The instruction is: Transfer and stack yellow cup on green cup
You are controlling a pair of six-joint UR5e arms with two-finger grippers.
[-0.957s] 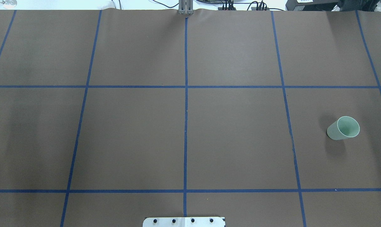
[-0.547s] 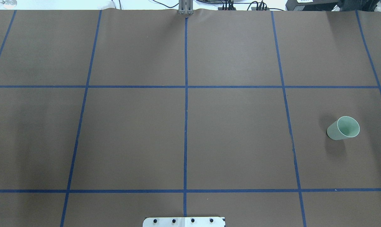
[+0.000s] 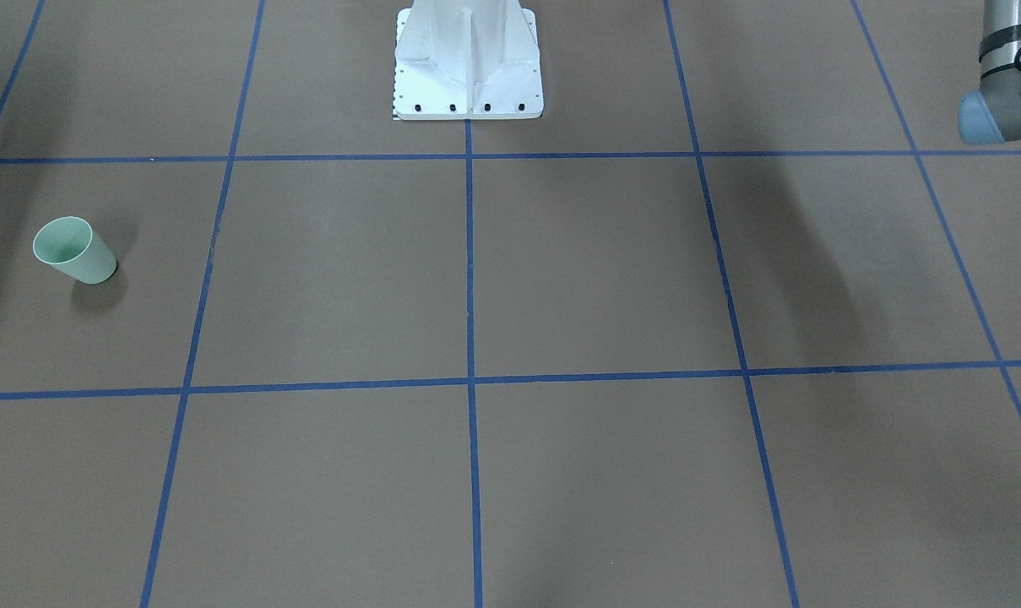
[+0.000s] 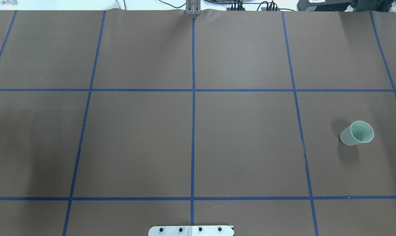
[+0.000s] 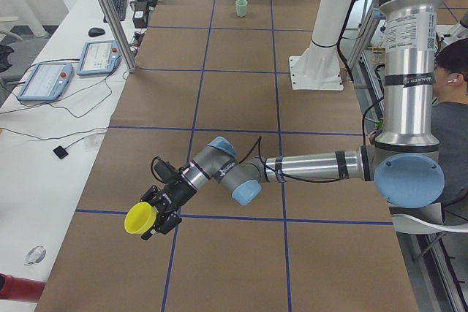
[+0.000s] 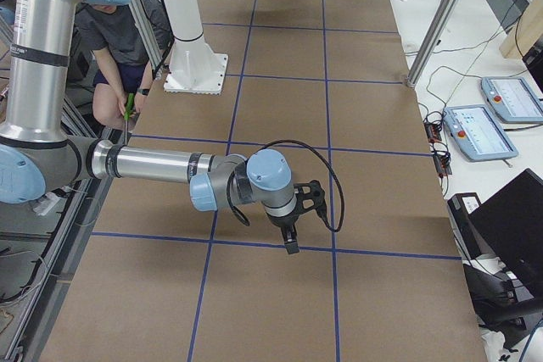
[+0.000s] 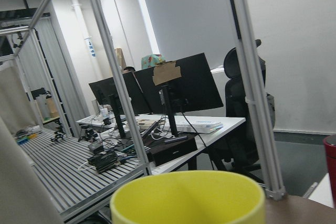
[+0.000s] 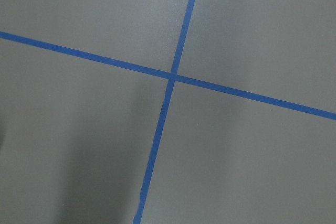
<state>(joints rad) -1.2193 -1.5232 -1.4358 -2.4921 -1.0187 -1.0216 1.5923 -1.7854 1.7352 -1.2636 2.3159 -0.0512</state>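
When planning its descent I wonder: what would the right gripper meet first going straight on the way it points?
The right gripper points down, so it would likely meet the table first, near the blue tape crossing its wrist view shows; nothing shows between, though height is unclear.

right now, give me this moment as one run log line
left gripper: holds yellow cup at left end of table | right gripper: over table, state unclear | green cup: upright, alone | stack: not done

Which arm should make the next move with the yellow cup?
Left: the yellow cup is at the left gripper. The right gripper carries nothing, though the green cup stands nearer that arm.
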